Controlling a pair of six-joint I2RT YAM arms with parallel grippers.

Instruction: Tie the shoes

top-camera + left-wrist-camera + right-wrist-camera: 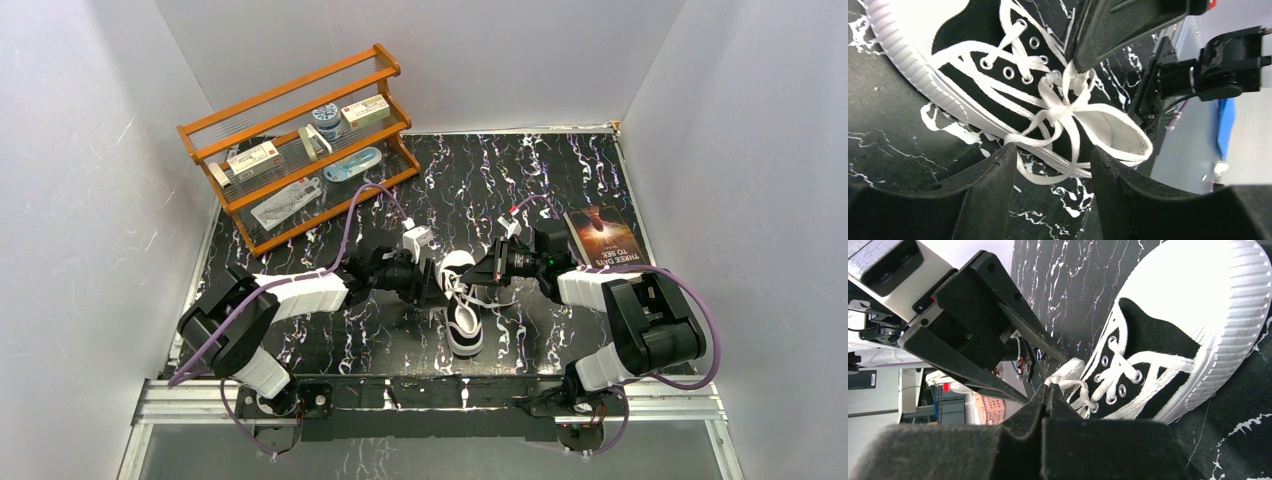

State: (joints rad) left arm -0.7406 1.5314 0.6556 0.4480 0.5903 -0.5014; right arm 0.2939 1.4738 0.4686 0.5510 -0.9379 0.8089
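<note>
Black canvas sneaker: a small low-top shoe (462,318) with a white rubber toe cap and white sole is found lying on the black, white-veined marbled tabletop (560,180), near its middle and directly between the two end effectors.
Laces: the long white laces (1058,107) are threaded through the eyelets and crossed into a loose tangle near the top eyelets. No finished bow is seen. One strand trails over the sole onto the tabletop.
Left end effector: the left end effector (1050,175) is held low beside the shoe with its jaws standing moderately apart. A trailing strand runs across the gap between them but is not clamped.
Right end effector: the right end effector (1048,397) has its jaws pressed fully together at the crossing of the laces, with white lace emerging at the tips. A pinch on the laces is judged to be in place.
Step in hand: the knot is judged to be in the forming or tightening stage, with one side anchored by the right end effector and the left free for a fresh hold. The task is judged part done at most.
Next move: the strand lying in the left gap would need to be closed upon near the crossing and drawn away from the right hold, so that the crossing is cinched. The pull should be kept low and gentle, since the light shoe may be dragged across the tabletop.
</note>
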